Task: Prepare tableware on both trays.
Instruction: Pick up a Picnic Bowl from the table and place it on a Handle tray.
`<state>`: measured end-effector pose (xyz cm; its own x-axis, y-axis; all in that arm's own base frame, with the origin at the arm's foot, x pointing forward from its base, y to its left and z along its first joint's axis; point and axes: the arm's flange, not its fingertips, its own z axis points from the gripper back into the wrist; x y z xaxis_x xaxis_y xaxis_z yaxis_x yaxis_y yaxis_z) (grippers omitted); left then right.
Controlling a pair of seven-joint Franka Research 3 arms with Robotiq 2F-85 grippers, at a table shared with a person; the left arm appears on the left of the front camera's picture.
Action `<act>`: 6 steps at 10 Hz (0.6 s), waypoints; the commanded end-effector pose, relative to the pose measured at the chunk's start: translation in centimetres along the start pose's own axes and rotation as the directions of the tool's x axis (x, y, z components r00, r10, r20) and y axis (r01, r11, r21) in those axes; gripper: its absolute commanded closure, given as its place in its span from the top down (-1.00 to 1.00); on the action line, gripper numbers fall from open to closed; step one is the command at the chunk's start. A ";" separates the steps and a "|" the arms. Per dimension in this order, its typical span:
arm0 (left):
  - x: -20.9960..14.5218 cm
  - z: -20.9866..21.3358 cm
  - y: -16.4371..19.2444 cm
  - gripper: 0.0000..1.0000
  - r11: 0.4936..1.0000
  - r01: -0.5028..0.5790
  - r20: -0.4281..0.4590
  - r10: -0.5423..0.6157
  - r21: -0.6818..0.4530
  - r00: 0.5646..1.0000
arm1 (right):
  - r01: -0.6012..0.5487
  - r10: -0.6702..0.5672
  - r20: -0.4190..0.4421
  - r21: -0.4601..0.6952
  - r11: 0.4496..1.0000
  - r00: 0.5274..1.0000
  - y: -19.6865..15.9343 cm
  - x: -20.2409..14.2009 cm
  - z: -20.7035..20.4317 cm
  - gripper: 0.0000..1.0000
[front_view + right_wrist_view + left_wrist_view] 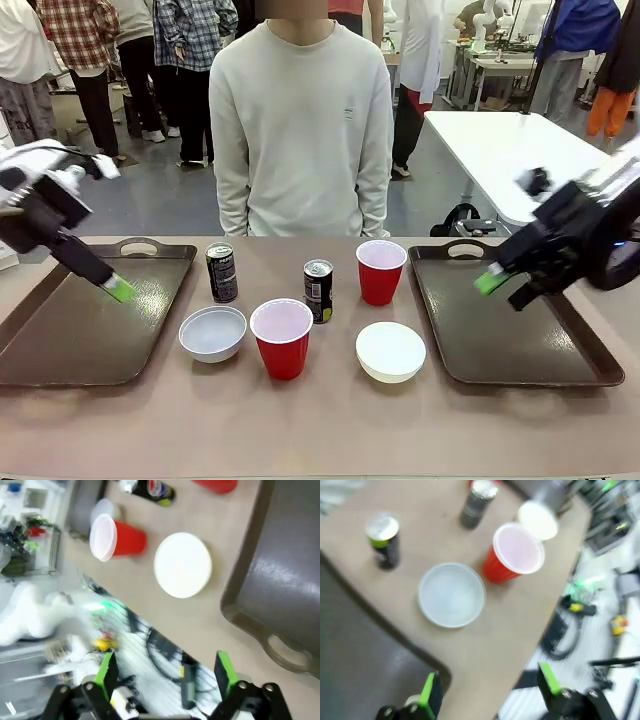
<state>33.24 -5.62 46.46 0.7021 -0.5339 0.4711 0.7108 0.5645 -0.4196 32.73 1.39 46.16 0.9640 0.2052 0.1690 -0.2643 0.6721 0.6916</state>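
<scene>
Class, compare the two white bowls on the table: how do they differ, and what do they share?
The left bowl looks greyish and faintly see-through; the right bowl is a solid creamy white. The left bowl sits beside the left tray, the right bowl beside the right tray. Both are round, empty and rest on the tabletop, outside the trays.

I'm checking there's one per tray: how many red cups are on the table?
2. The near red cup stands mid-table beside the left bowl; the far red cup stands just left of the right tray. None seem hidden.
</scene>
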 end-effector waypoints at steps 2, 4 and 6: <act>-3.5 5.1 6.0 1.00 0.952 -0.198 0.136 0.234 -0.234 0.963 | 0.140 -0.163 0.091 0.216 0.966 0.982 -5.5 -2.1 3.6 1.00; -6.0 7.7 9.3 1.00 0.893 -0.345 0.145 0.397 -0.289 0.906 | 0.126 -0.162 0.146 0.226 0.966 0.976 -6.4 -4.2 4.8 1.00; -8.0 9.5 11.0 1.00 0.858 -0.418 0.164 0.477 -0.299 0.863 | 0.098 -0.147 0.226 0.214 0.972 0.963 -6.5 -6.0 5.9 1.00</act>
<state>34.35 11.05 44.79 0.9300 -0.1209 0.3472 0.3569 0.5241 -0.7733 30.51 -9.74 45.21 0.9861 -0.0487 0.1587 -0.1087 0.5329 0.8392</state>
